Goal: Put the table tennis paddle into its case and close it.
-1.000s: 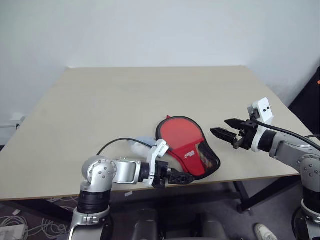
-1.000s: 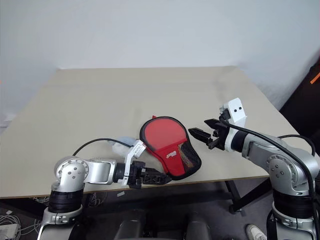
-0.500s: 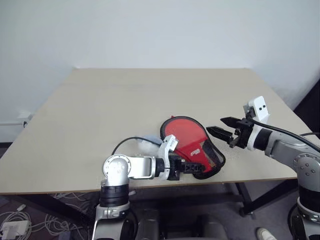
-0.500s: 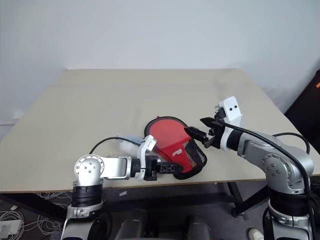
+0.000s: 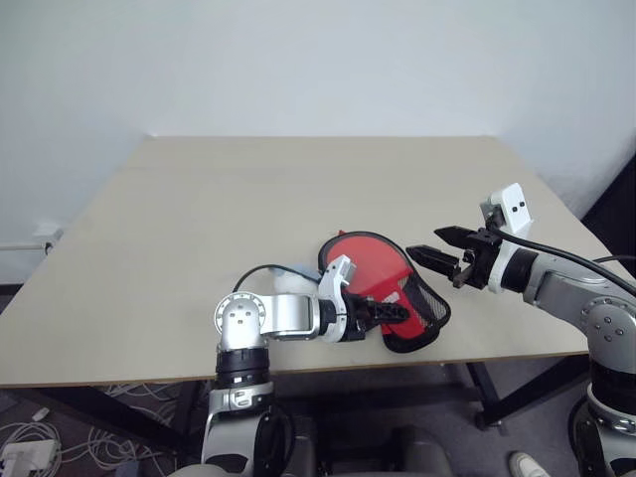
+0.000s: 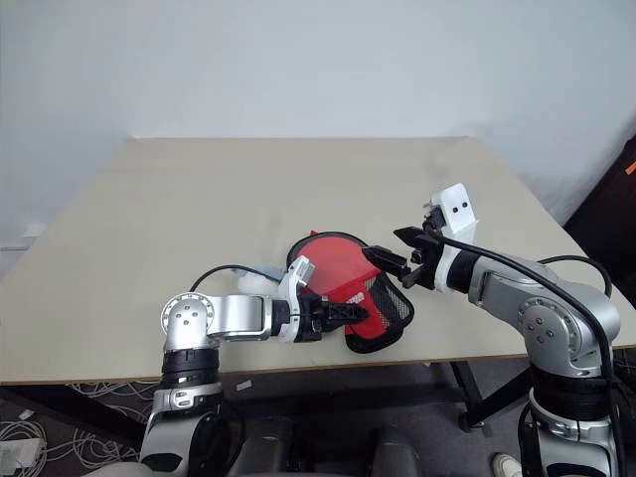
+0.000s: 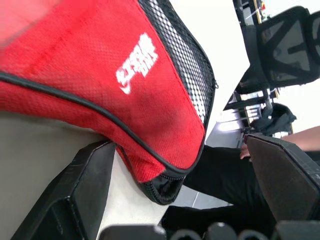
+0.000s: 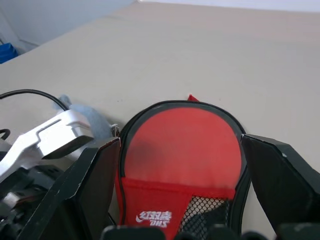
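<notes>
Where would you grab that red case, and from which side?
Probably the narrow handle end of the case, from the robot's left: it lies just short of the table edge, and the left gripper's open jaws already flank it.

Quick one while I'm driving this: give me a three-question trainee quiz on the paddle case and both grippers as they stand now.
1. True or false: the right gripper is shut on the case.
2. Which end of the case lies nearest the table front edge? A) the round end B) the mesh pocket end
3. Fill in: the left gripper reaches toward the case with its fingers ____.

Key
1. False; its fingers are spread and hold nothing.
2. B; the mesh pocket sits near the front edge.
3. Open, either side of the case's narrow end in the left wrist view.
</notes>
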Robot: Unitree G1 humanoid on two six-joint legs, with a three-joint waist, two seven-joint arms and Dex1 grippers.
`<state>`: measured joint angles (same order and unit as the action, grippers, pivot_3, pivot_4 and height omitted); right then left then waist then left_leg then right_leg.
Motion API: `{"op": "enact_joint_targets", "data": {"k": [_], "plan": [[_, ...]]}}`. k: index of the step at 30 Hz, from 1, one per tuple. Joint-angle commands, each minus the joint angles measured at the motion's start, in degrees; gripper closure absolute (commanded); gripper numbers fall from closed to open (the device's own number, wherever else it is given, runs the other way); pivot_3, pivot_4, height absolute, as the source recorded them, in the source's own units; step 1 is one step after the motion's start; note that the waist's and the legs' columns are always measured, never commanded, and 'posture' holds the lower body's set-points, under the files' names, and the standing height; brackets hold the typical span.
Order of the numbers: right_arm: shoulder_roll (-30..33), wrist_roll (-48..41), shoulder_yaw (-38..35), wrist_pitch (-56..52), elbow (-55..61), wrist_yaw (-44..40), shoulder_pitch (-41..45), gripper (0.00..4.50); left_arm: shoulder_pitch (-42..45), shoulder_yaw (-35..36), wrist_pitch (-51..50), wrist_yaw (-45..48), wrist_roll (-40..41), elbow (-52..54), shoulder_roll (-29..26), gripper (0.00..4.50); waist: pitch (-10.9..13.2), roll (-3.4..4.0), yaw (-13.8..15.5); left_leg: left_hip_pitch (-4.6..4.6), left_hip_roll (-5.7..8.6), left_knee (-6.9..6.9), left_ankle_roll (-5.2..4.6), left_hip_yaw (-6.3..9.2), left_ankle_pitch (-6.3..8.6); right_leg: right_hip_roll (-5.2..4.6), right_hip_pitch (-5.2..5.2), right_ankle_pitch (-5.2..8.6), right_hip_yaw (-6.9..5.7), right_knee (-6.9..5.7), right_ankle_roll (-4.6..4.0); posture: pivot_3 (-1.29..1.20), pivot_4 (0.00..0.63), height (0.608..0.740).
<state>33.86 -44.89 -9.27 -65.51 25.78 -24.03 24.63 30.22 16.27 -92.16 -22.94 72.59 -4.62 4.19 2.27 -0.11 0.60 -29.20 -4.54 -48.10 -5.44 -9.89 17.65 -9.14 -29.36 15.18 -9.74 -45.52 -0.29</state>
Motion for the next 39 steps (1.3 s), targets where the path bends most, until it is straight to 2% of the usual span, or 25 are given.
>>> {"op": "enact_joint_targets", "data": {"k": [1, 4, 6, 9, 15, 19, 22, 25, 29, 34, 39], "plan": [[0.6, -0.2, -0.5, 0.4, 0.2, -0.2, 2.6, 0.30, 1.0, 4.2, -0.3, -10.8, -2.6, -4.2, -1.6, 0.05, 0.0, -0.01, -0.2, 0.03, 0.00, 0.00, -0.01, 0.01, 0.00, 0.00, 0.02, 0.00, -0.01, 0.00, 0.00, 0.00, 0.000, 0.654], [0.4, -0.4, -0.4, 0.3, -0.1, -0.1, 3.5, 0.30, 1.7, 4.5, -0.3, -15.5, -0.2, -6.4, -2.6, 0.61, 0.0, -0.01, -0.5, 0.08, 0.00, 0.04, -0.04, 0.05, 0.03, 0.01, 0.04, 0.00, -0.05, 0.01, 0.00, 0.00, 0.000, 0.654], [0.1, -0.7, -0.6, 0.1, -0.3, 0.1, 4.2, 0.30, 2.1, 4.3, -0.3, -18.5, 2.3, -7.8, -3.2, 1.40, 0.0, -0.03, -0.5, 0.13, 0.00, 0.06, -0.06, 0.13, 0.04, 0.03, 0.07, 0.00, -0.08, 0.02, 0.00, 0.00, 0.000, 0.654], [-0.5, -1.2, -0.8, -0.3, -0.3, 0.4, 5.0, 0.30, 2.2, 3.4, -0.3, -23.0, 7.0, -10.1, -4.3, 2.29, 0.0, -0.03, -0.7, 0.13, -0.01, 0.07, -0.07, 0.18, 0.05, 0.02, 0.07, 0.00, -0.11, 0.02, 0.00, 0.00, 0.000, 0.654], [-1.6, -1.8, -1.2, -1.1, 0.1, 1.2, 5.8, 0.30, 1.8, 0.8, -0.1, -30.3, 15.8, -13.5, -6.5, 4.40, 0.0, -0.03, -1.2, 0.14, -0.03, 0.22, 0.17, 0.44, -0.08, 0.03, 0.05, 0.01, -0.34, 0.02, -0.05, 0.00, 0.000, 0.654], [-1.8, -1.9, -1.4, -1.2, 0.2, 1.6, 5.9, 0.30, 1.2, -3.3, 1.6, -32.2, 21.8, -14.2, -8.7, 4.46, 0.0, -0.03, -1.3, 0.13, -0.03, 0.25, 0.28, 0.62, -0.14, 0.10, 0.05, 0.07, -0.41, 0.03, -0.13, 0.00, 0.000, 0.654], [-1.9, -2.0, -1.4, -1.2, 0.2, 1.7, 6.0, 0.30, 1.8, -8.7, 1.2, -27.7, 27.0, -13.8, -11.7, 4.46, 0.0, -0.02, -1.5, 0.11, -0.01, 0.26, 0.28, 0.67, -0.13, 0.11, 0.05, 0.07, -0.43, 0.03, -0.14, 0.00, 0.000, 0.654], [-1.9, -2.0, -1.2, -1.0, -0.1, 1.8, 6.2, 0.30, 2.8, -15.7, 0.2, -21.7, 32.8, -12.1, -16.8, 4.46, 0.0, -0.01, -1.7, 0.01, 0.00, 0.27, 0.29, 0.68, -0.13, 0.11, -0.02, 0.09, -0.47, 0.05, -0.17, 0.00, 0.000, 0.654], [-2.1, -1.8, -0.6, -0.6, -0.7, 1.4, 6.5, 0.30, 4.4, -25.8, 0.1, -12.1, 39.9, -8.6, -26.6, 4.46, 0.0, 0.00, -1.7, -0.40, 0.02, 0.29, 0.34, 0.73, -0.16, 0.12, -0.33, 0.11, -0.50, 0.08, -0.19, 0.00, 0.000, 0.654], [-2.5, -1.2, 0.7, 0.1, -1.6, 0.6, 7.0, 0.30, 7.1, -34.3, -0.3, 1.7, 40.4, -2.4, -36.3, 4.46, 0.0, 0.03, -1.7, -0.73, 0.08, 0.31, 0.37, 0.66, -0.17, 0.16, -0.69, 0.11, -0.45, 0.08, -0.19, 0.00, 0.000, 0.654], [-3.0, -0.9, 1.7, 0.4, -2.1, 0.1, 7.5, 0.30, 8.7, -39.4, 0.2, 10.4, 39.6, 4.1, -42.1, 4.46, 0.1, 0.11, -1.7, -0.89, 0.09, 0.31, 0.44, 0.62, -0.21, 0.17, -0.88, 0.11, -0.42, 0.06, -0.19, 0.00, 0.000, 0.654]]}}
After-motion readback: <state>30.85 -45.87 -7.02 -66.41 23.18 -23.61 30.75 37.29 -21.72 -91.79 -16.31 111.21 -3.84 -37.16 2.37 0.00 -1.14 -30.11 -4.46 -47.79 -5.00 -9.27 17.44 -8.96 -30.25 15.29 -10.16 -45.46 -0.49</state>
